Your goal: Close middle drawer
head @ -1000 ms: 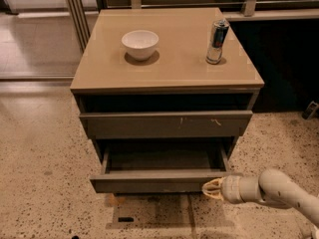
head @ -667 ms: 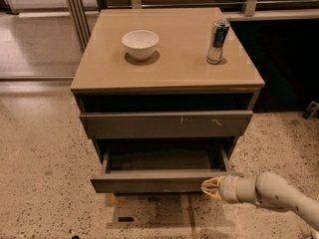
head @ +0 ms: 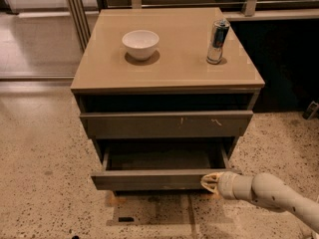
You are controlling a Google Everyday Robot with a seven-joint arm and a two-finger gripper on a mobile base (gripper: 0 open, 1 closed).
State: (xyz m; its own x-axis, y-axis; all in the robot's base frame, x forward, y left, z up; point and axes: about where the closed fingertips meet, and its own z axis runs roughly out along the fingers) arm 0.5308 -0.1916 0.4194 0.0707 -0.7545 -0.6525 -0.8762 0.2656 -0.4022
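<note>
Broadly, little has moved in the last second. The table (head: 174, 63) stands square on the speckled floor, and beneath its top a scratched upper drawer front (head: 149, 125) sits nearly flush. Below that, the middle drawer (head: 149, 179) is pulled well out, its dark shallow box open to view and apparently empty, with its plain front standing clear of the table's face. Its reach looks slightly less than it did a second ago, so closing has started.

The arm (head: 271, 194) comes in low from the right. What has changed is small: the gripper (head: 208, 181) has crept a little to the left and slightly toward the table, and it now sits at the right end of the drawer front, touching it. The jaws look drawn together into one pale nub, holding nothing.

I read that creep as the start of the push. What is left is a steady push toward the table. Because the contact is far off-centre, the drawer may skew as it slides.

On top, a white bowl (head: 140, 43) and a can (head: 218, 40) stand well apart and clear of the work.
</note>
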